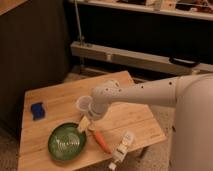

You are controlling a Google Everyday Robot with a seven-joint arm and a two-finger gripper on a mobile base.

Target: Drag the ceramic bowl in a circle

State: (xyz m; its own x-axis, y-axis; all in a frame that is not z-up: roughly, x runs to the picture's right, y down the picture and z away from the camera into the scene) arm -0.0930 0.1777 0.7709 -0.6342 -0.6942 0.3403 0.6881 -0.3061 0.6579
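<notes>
One ceramic bowl (66,142), dark green and shallow, sat on the wooden table (135,117), near its front-left corner. The single gripper (83,124) hung at the bowl's upper-right rim, at the end of the white arm (145,94) reaching in from the bowl's right. How wide the gripper stood could not be told. One small white cup (83,104) stood just behind the bowl's right side, beside the arm. One orange carrot (101,142) lay just right of the bowl, and one white bottle (121,148) lay further right, past the carrot. One blue sponge (37,110) lay behind the bowl, to its left.
</notes>
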